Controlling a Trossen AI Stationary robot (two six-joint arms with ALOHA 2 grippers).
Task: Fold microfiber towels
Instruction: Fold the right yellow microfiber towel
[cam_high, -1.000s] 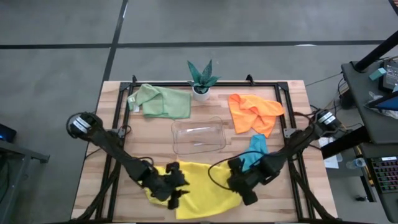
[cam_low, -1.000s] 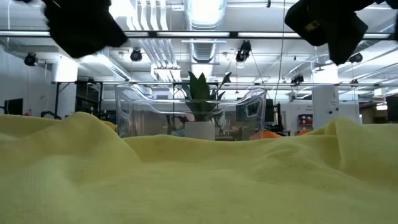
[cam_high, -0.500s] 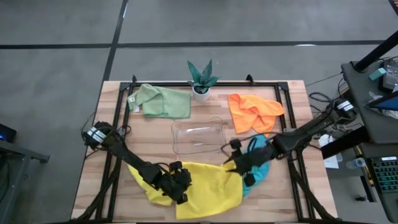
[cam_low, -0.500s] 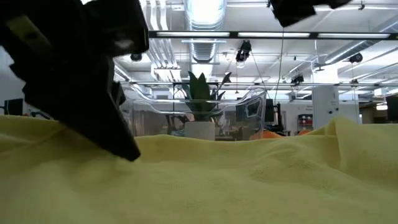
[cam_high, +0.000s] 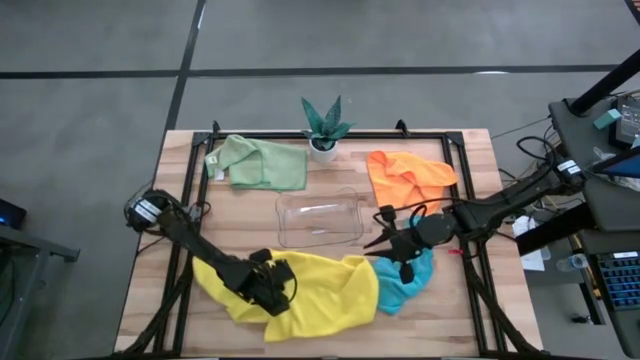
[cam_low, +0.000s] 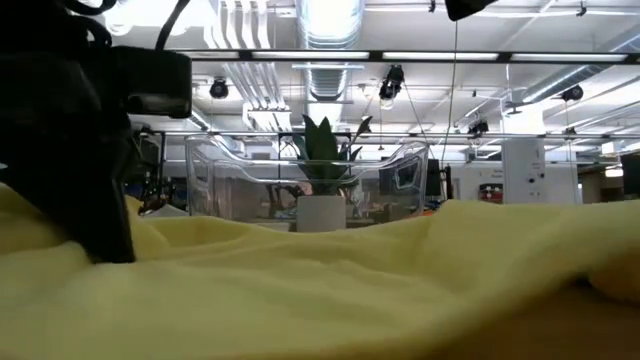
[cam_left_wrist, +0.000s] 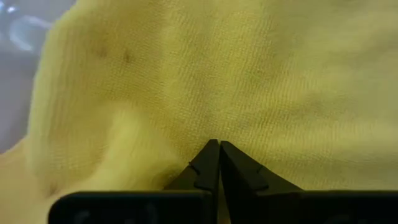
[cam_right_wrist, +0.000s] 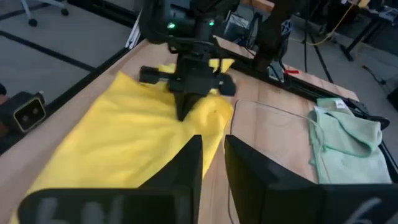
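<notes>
Yellow, green, orange, teal: four towels (cam_high: 320, 290).

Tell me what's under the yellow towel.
The yellow towel lies on the wooden table, its right edge overlapping the teal towel. Whether anything else lies beneath is hidden by the cloth.

Clear plastic tray (cam_high: 320, 218) mid-table, small potted plant (cam_high: 324, 127) at the far edge, wooden table (cam_high: 470, 150)
</notes>
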